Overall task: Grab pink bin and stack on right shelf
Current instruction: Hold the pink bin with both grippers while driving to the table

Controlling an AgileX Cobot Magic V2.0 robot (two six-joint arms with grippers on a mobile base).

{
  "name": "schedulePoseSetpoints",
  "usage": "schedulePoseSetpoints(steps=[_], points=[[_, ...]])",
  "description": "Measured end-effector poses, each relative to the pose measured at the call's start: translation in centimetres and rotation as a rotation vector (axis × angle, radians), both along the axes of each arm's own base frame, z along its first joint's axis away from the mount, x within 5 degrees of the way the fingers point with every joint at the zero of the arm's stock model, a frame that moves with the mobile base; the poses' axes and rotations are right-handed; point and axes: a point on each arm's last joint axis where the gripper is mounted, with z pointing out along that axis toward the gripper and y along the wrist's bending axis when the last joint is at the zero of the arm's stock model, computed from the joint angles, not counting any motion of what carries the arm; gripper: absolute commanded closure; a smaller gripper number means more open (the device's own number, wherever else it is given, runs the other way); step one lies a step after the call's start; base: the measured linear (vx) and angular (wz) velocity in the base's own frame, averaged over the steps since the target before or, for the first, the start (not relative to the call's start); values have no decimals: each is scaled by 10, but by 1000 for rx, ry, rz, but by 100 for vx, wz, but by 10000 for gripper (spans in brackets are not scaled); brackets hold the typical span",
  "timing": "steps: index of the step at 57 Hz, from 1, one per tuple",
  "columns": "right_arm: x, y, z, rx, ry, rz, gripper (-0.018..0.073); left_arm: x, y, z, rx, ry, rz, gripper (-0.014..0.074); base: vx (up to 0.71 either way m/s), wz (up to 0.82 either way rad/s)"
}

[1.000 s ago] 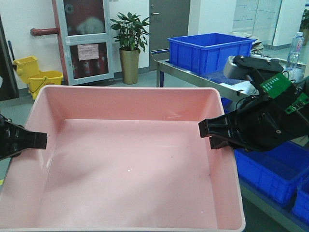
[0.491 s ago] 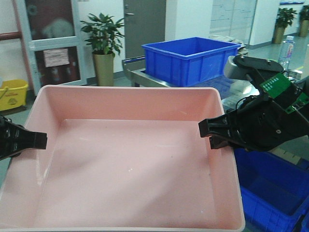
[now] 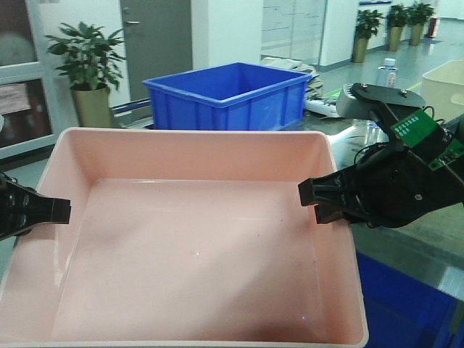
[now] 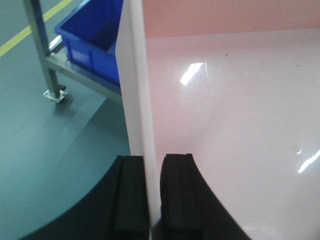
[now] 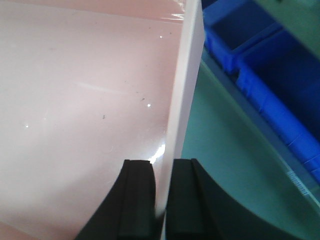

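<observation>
You had the pink bin (image 3: 196,246) hung between both arms, clear of any surface. L gripper (image 4: 152,162) was pinched narrow on the bin's side wall, one finger inside and one outside. R gripper (image 5: 161,167) had the same bite on the opposite wall. The bin looked level, w/ its long axis running gripper to gripper. Just beyond and outboard of the R gripper lay the right shelf (image 3: 435,243), its steel top about at bin height. So the R arm was the nearer one, and set-down prob. called for a push fwd and rightward. Past the bin's far wall a blue crate (image 3: 225,90) stood on that top. A cream bin (image 3: 444,83) sat farther off.
</observation>
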Motion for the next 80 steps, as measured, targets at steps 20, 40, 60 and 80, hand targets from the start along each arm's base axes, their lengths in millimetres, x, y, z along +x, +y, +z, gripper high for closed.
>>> schedulePoseSetpoints(steps=[20,40,60,80], points=[[0,0,0,0,1,0,568,0,0,0,0,0,0,598,41,-41],[0,0,0,1,0,0,568,0,0,0,0,0,0,598,34,-69],[0,0,0,-2,0,-1,568,0,0,0,-4,1,0,598,26,-73],[0,0,0,-3,0,-1,568,0,0,0,-4,0,0,598,11,-28]])
